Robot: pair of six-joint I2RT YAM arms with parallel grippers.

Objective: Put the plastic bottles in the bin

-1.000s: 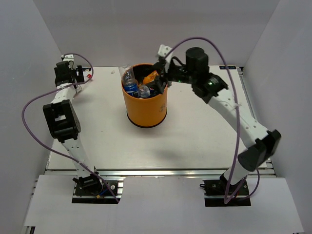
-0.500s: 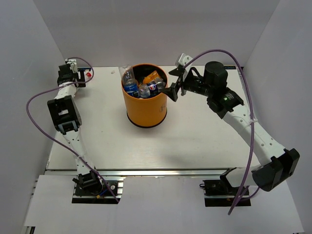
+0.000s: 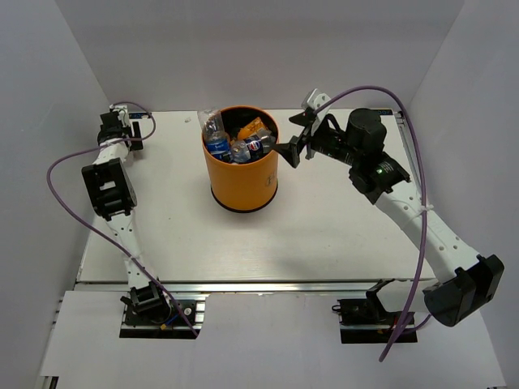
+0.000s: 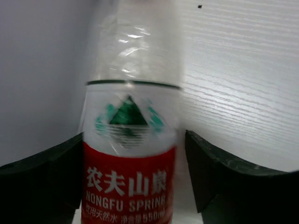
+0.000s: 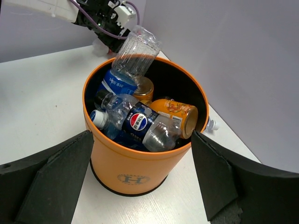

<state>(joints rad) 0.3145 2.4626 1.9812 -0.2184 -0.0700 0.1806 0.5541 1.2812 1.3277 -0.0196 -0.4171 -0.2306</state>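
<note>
Item: bottle clearance, late stage. The bin (image 3: 243,185) stood at the middle of the table (image 3: 324,231) toward the far side. It was already filled near its rim: a Pepsi-labelled clear bottle (image 5: 140,122), an orange bottle (image 5: 175,114), a blue-labelled bottle (image 5: 116,84), and a clear bottle (image 5: 133,52) tilted up over the far rim. One red-labelled clear bottle (image 4: 128,109) remained outside, at the far left corner of the table, well apart from the bin. Step in hand, as judged: pickup of that bottle by the left arm. Left gripper (image 4: 134,161): jaws parted and set either side of the label. The left finger (image 4: 44,175) was at or against the label, and the right finger (image 4: 224,179) showed a thin strip of table between itself and the bottle, so it straddled the bottle without clamping it. Next move, as judged: close on the label, lift clear of the table, carry right to above the bin and release; with the heap this high, a drop onto the leaning bottle could roll out. Right gripper (image 3: 296,139): jaws spread wide, nothing between them, poised just beside the bin's right rim and touching nothing. A small capped clear object (image 5: 211,124) lay against the bin's far side, too little of it visible to identify.
</note>
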